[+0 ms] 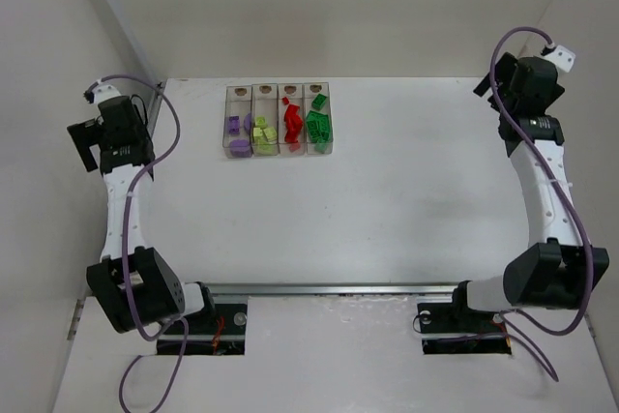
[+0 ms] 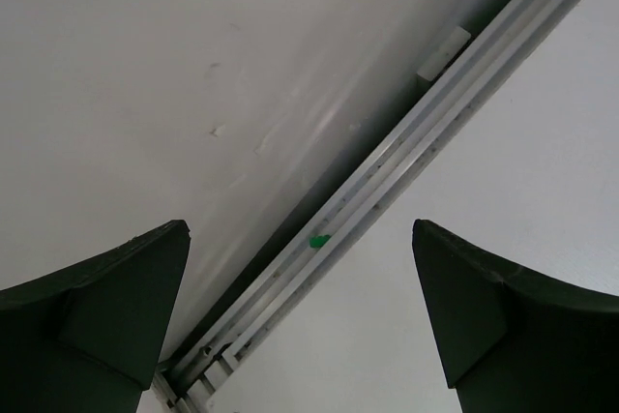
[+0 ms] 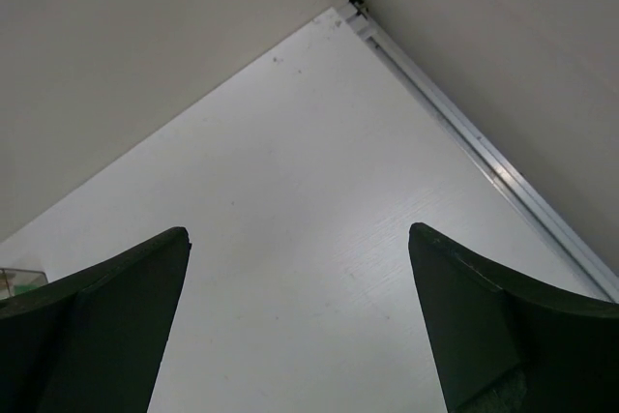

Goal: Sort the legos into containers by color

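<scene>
At the far side of the table (image 1: 416, 191), a little left of centre, the containers (image 1: 252, 94) stand in their row with the legos (image 1: 289, 130) lying inside by colour: purple in the leftmost bin, pale yellow-green next, then red, then green. No loose brick shows on the open surface in the overhead view, so the sorting looks done or nearly so. The left gripper (image 2: 300, 227) is held high at the left edge with its fingers spread wide and nothing between them. The right gripper (image 3: 298, 231) is likewise raised at the far right, fingers wide and empty, and both are well apart from the bins. The main risk I see is a false finish: the left wrist view catches a small green speck (image 2: 317, 240) sitting in the aluminium rail (image 2: 406, 157) along the wall (it may be a stray brick, but it is too small to tell). If it is one, it could be missed, or a gripper reaching for it could jam its fingers against the rail's channel. A second risk is any needless return to the bins, since they look like light clear plastic and an arm sweeping low could nudge the row or tip bricks out and mix the colours. Bricks this small would also slip easily from such broad fingers, so a pinch on one could flick it away
</scene>
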Motion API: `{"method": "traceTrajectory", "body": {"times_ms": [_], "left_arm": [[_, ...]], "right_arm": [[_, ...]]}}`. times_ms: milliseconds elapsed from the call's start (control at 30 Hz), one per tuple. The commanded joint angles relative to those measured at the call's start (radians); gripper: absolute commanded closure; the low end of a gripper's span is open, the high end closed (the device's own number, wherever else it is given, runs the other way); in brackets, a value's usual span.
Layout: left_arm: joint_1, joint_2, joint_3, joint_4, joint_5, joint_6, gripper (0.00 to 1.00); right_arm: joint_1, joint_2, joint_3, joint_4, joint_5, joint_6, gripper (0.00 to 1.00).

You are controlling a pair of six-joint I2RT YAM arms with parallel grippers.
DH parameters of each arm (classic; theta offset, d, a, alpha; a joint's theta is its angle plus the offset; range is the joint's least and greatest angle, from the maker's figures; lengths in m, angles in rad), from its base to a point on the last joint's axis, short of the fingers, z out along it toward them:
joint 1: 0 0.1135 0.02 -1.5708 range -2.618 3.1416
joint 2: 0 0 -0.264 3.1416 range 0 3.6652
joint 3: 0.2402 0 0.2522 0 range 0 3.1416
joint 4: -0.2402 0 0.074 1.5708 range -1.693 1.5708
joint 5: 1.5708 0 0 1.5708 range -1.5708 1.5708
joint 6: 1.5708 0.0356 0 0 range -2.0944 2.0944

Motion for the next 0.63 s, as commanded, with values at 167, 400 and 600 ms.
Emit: {"method": "traceTrajectory", "body": {"times_ms": [167, 400, 600], "left_arm": [[0.042, -0.032, 0.086, -0.026, -0.029, -0.064, 0.01], [0.042, -0.073, 0.051, -0.026, 0.007, -0.053, 0.01], [0.042, -0.095, 0.033, -0.017, 0.039, -0.035, 0.01]], "right_arm": [[0.001, -0.060, 0.026, 0.073, 0.099, 0.018, 0.00], [0.001, -0.109, -0.030, 0.127, 0.108, 0.029, 0.00], [0.001, -0.118, -0.039, 0.136, 0.111, 0.029, 0.00]]}}
